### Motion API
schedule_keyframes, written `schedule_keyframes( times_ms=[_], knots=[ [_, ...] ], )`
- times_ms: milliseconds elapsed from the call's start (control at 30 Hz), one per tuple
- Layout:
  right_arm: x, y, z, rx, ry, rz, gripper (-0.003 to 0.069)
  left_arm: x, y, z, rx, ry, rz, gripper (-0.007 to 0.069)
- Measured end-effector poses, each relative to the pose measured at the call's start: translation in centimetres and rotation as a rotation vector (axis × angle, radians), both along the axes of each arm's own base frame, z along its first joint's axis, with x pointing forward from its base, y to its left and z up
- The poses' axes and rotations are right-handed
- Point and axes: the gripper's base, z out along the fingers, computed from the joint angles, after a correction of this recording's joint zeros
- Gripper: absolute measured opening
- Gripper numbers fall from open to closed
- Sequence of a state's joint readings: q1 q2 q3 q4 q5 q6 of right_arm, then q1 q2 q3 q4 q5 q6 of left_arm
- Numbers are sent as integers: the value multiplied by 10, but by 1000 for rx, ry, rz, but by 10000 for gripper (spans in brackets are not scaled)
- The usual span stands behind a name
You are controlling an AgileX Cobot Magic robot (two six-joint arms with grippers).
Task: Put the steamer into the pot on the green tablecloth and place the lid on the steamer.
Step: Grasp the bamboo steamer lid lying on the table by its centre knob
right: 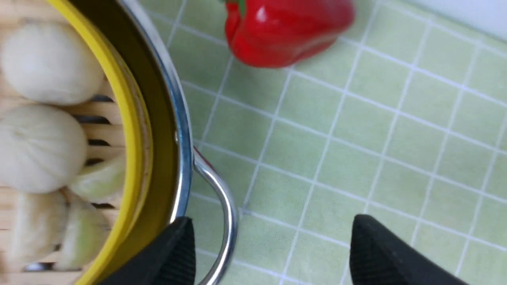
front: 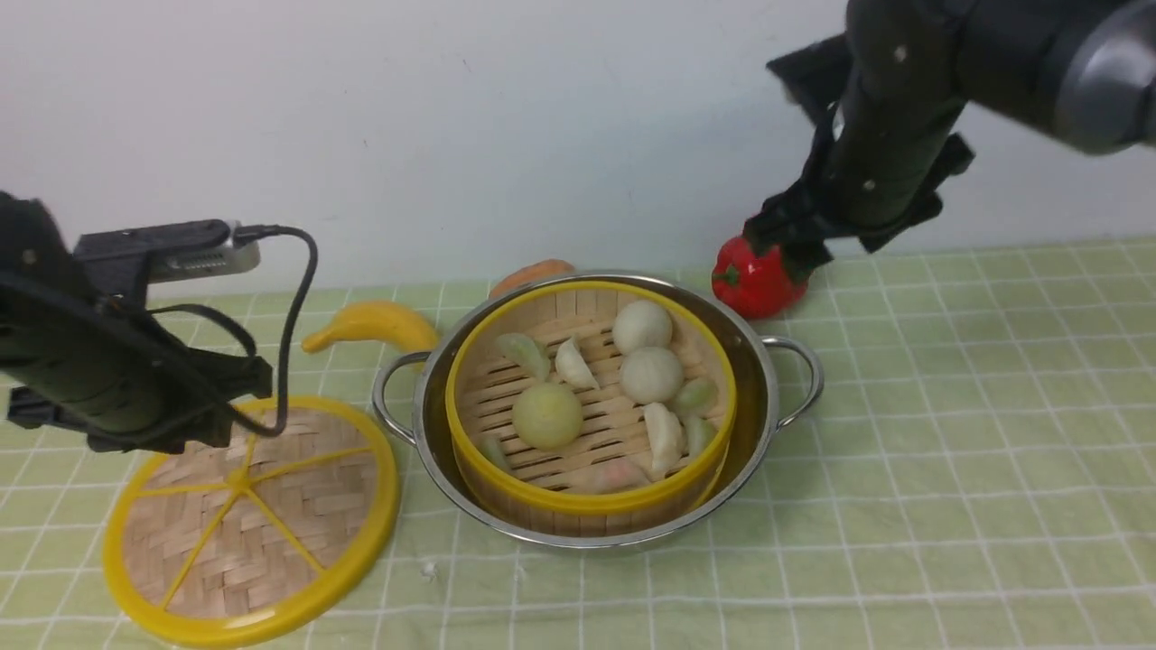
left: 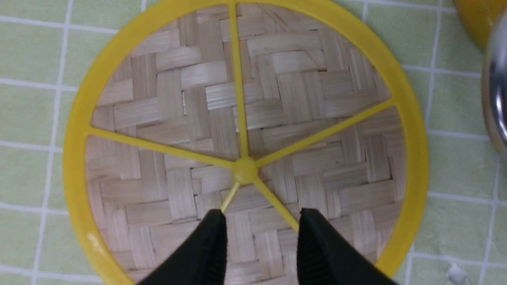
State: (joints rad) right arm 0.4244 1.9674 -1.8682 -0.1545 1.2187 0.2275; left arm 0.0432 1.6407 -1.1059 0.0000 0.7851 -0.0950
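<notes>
We note bright, even light, faint soft shadows. Glare streaks on wide shiny stainless-steel pot (front: 754, 397). Wrist views slightly blurred.

A pale green tablecloth (front: 948, 406) with a white grid covers the tabletop right up to the far wall. On it, about the middle, stands a shiny steel pot (front: 751, 388) with two loop handles, and the woven lid (front: 271, 524) with its yellow rim lies at the near left, just beside the pot's left handle. Along the far edge lie a banana (front: 375, 325) left of the pot, an orange vegetable (front: 533, 273) half hidden behind it, and a red pepper (front: 754, 280) at its far right.
</notes>
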Motion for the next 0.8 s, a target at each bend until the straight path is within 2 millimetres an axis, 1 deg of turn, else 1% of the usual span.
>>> schedule_keyframes(
  times_ms=[33,67,100,167,200,233,267,300,333,400,467,567,600,633,667,700,767,800],
  knots=[
    [-4,-1,7,24,-5,-4,508,5,0,-3,0,8,0,243],
    [-5,-2,9,31,-4,-4,508,5,0,-3,0,8,0,243],
    [-14,-2,24,85,-13,0,508,14,1,-14,-2,36,0,243],
    [-27,-2,44,150,-33,18,508,21,1,-23,-3,60,1,243],
    [-28,-2,46,155,-37,21,508,22,1,-23,-3,58,1,243],
    [-39,-4,63,199,-62,37,508,25,1,-30,-4,79,1,243],
    [-42,-5,67,206,-71,43,508,26,1,-33,-4,85,1,243],
    [-47,-6,76,222,-87,50,508,27,1,-37,-5,102,1,243],
    [-59,-10,94,247,-126,61,508,28,1,-43,-6,126,1,243],
    [-74,-17,113,270,-172,68,508,29,2,-50,-1,149,-2,243],
    [-96,-26,139,304,-237,77,508,29,2,-57,-2,168,-2,243],
    [-121,-36,165,342,-307,87,508,29,2,-58,-4,177,4,238],
    [-135,-42,179,361,-348,93,508,29,2,-58,-5,179,10,221],
    [-137,-43,180,363,-354,93,508,29,2,-58,-5,179,10,221],
    [-144,-46,186,369,-371,97,508,29,2,-58,-6,179,14,207],
    [-160,-53,199,382,-416,106,508,29,2,-58,-5,180,14,176],
    [-179,-62,210,394,-462,117,508,29,2,-58,-4,180,14,120],
    [-187,-65,214,397,-478,122,508,29,2,-58,-4,180,15,108]
  ],
)
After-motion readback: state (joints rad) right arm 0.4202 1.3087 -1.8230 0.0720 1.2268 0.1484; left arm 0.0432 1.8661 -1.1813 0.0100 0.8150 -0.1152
